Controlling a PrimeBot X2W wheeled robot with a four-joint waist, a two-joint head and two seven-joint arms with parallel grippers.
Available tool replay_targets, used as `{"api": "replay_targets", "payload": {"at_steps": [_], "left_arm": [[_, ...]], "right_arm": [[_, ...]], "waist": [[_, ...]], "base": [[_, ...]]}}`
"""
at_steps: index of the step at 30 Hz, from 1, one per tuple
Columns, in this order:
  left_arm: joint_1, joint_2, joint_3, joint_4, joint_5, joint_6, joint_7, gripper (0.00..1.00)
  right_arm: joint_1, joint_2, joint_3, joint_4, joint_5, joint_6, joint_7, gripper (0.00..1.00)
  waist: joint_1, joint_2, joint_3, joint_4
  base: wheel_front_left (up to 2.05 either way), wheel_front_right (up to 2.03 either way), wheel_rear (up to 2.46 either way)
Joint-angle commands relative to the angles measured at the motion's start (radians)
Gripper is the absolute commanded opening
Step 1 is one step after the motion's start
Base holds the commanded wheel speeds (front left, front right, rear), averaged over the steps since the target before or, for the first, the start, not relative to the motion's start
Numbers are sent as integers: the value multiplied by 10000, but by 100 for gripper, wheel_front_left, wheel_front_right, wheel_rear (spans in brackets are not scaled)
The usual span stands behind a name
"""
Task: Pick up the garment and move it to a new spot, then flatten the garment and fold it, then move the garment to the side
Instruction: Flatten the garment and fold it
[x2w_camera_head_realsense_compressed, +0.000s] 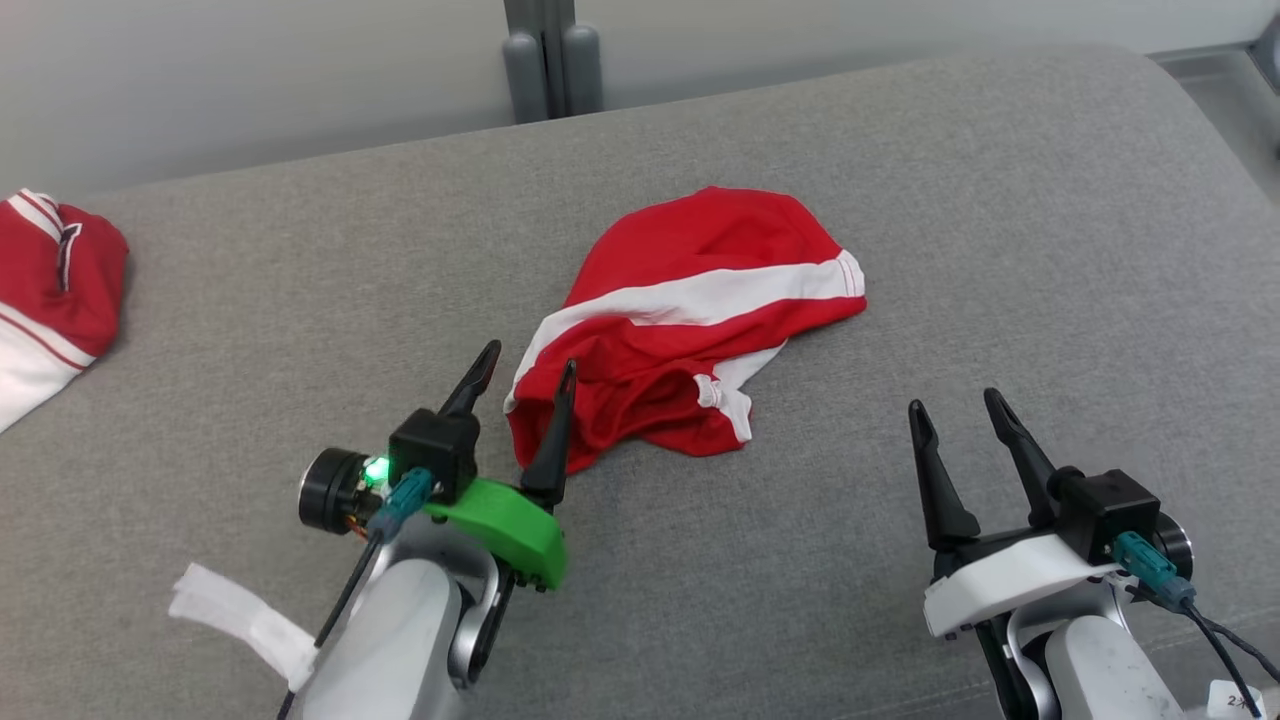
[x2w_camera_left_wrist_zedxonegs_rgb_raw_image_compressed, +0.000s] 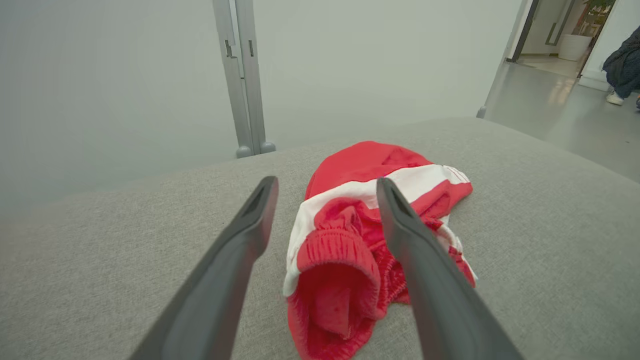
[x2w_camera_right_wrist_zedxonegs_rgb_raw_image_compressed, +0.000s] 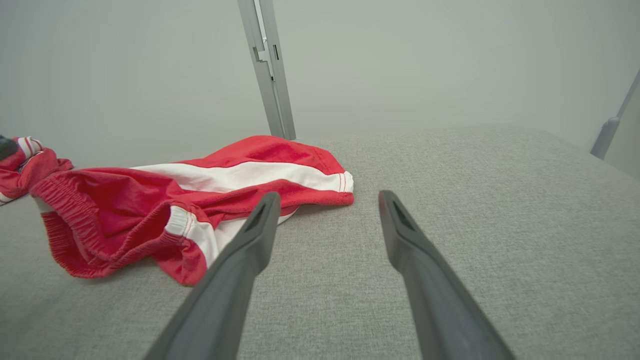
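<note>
Left end effector (x2w_camera_head_realsense_compressed: 530, 356): fingers spread wide, nothing held. It sits at the near-left edge of the garment (x2w_camera_head_realsense_compressed: 690, 320), a crumpled pair of red shorts with a white stripe, lying about midway across the grey padded surface (x2w_camera_head_realsense_compressed: 950, 200).

In the head view, the finger nearer the garment crosses the cloth's edge. I cannot tell whether it touches the cloth or hangs above it.

The left wrist view adds what the head view lacks: the elastic waistband gapes toward me between the fingers, its right part hidden behind one finger.

Right end effector (x2w_camera_head_realsense_compressed: 955, 402): equally wide, empty, well to the right of the garment, over bare surface.

A second red-and-white garment (x2w_camera_head_realsense_compressed: 50, 290) lies at far left, cut off by the frame edge.

In the left wrist view at far right, a person's shoe (x2w_camera_left_wrist_zedxonegs_rgb_raw_image_compressed: 615, 98) and dark clothing show, cut off by the frame.
</note>
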Motion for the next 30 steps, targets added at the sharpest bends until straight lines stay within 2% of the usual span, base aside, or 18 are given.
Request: {"api": "replay_targets", "payload": {"at_steps": [1, 5, 6, 7, 8, 12, 17, 23, 26, 30], "left_arm": [[-294, 37, -45, 382, 27, -62, 276, 100], [-927, 115, -233, 1379, 212, -90, 891, 100], [-1014, 116, -252, 1529, 182, -139, 950, 55], [-1065, 117, -277, 1625, 175, -151, 918, 32], [-1131, 120, -310, 1685, 196, -179, 820, 0], [-1353, 192, -447, 1747, 337, -214, 382, 0], [-1881, 568, -439, 1504, 647, -112, -140, 0], [-2742, 1537, -413, 1222, 1120, -265, -326, 0], [-2837, 1841, -761, 960, 1339, -527, -420, 0], [-2129, 2140, -1893, 571, 1656, -807, -484, 0]], "right_arm": [[-170, -25, 3, -14, 68, -8, -3, 100], [-253, -23, -35, -12, 147, -7, -3, 100], [-286, -23, -56, -21, 144, -8, -3, 100], [-293, -22, -76, -29, 157, -8, -3, 100], [-292, -22, -88, -36, 164, -8, -3, 100], [-322, -22, -148, -12, 180, -7, -3, 100], [-328, -23, -131, -36, 230, -7, -3, 100], [-297, -23, -184, -5, 174, -8, -3, 100], [-308, -23, -194, -6, 165, -7, -3, 100], [-301, -22, -189, 15, 187, -8, -3, 100]], "waist": [[0, 0, 389, -381], [0, 0, 642, -606], [0, 0, 692, -638], [0, 0, 724, -654], [0, 0, 750, -666], [0, 0, 769, -646], [0, 0, 690, -526], [0, 0, 604, -378], [0, 0, 587, -348], [0, 0, 573, -340]], "base": [[0, 0, 0], [0, 0, 0], [0, 0, 0], [0, 0, 0], [0, 0, 0], [0, 0, 0], [0, 0, 0], [0, 0, 0], [0, 0, 0], [0, 0, 0]]}}
